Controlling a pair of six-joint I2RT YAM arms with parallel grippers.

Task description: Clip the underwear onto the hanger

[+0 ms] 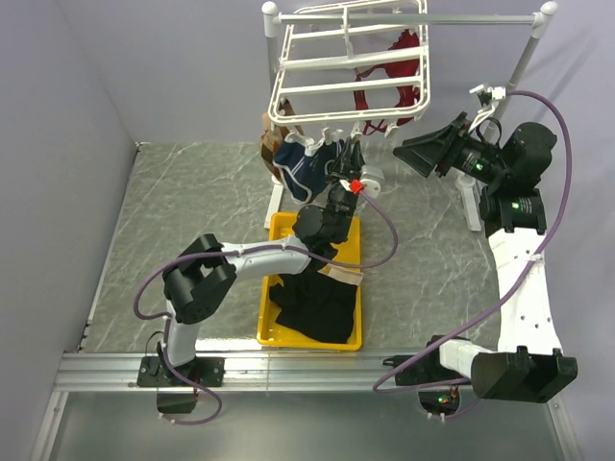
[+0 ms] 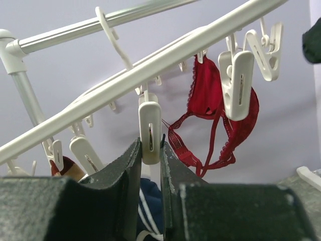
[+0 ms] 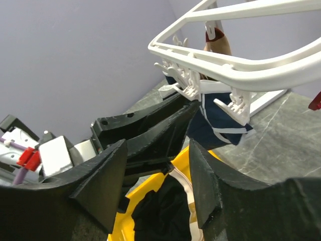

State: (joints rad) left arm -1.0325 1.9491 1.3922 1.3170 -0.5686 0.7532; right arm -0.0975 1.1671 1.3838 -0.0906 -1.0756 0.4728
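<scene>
The black underwear point(image 1: 317, 303) with its beige waistband point(image 3: 193, 201) lies in a yellow bin point(image 1: 274, 226). My left gripper is raised under the white hanger point(image 1: 348, 85). In the left wrist view its fingers stand close together point(image 2: 150, 145), with the lower end of a white clip point(image 2: 150, 125) between the tips. My right gripper point(image 1: 408, 149) is open and empty to the right of the hanger's front edge, facing the left gripper point(image 3: 150, 125). In the right wrist view its jaws point(image 3: 158, 145) stand wide apart above the underwear point(image 3: 165, 211).
A navy pair with white trim point(image 1: 303, 168) hangs clipped at the hanger's front left. A red garment point(image 1: 404, 58) hangs further back. The white pole stand point(image 1: 519, 58) carries the hanger. Free clips point(image 2: 238, 83) dangle along the bar.
</scene>
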